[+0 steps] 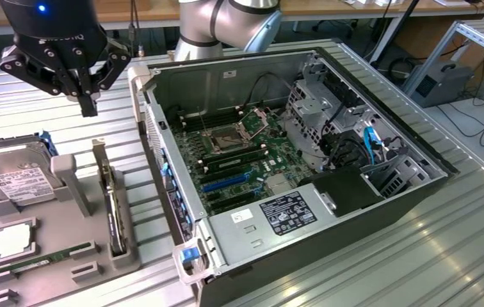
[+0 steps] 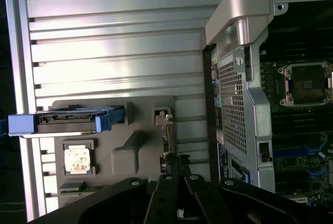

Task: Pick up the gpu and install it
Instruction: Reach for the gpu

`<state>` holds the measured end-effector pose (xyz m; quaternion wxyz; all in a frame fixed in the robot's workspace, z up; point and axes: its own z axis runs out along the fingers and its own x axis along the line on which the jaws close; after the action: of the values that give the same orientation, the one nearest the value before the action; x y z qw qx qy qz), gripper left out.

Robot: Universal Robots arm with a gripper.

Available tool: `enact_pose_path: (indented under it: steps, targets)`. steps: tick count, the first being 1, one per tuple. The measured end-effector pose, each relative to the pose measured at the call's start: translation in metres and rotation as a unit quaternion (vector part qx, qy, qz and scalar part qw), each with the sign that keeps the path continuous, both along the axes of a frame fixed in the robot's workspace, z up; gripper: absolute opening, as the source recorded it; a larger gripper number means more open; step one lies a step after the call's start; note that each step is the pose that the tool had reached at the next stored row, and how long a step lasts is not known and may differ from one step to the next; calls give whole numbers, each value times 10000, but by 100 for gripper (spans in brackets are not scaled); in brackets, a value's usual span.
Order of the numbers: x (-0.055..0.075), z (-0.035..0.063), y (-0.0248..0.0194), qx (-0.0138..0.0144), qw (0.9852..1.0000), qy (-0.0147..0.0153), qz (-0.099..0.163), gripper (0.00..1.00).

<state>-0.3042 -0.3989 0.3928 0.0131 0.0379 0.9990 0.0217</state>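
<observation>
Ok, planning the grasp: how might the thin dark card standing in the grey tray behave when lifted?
The thin dark circuit card looks like rigid board, so probably stiff and light. Standing on edge in a slot of the grey plastic tray, it could tip or bind if pulled askew.

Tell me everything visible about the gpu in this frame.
The gpu is a thin dark card with a silvery metal bracket at one end. It stands on its long edge in a slot of the grey holder, between the hard drive and the open computer case. The shut gripper hangs above it, apart.
</observation>
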Motion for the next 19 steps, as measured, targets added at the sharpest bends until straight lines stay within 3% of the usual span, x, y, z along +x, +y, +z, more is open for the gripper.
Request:
enact_pose_path:
  steps: [19]
  targets:
    - [-50, 0, 0, 0, 10000, 0, 0, 11]
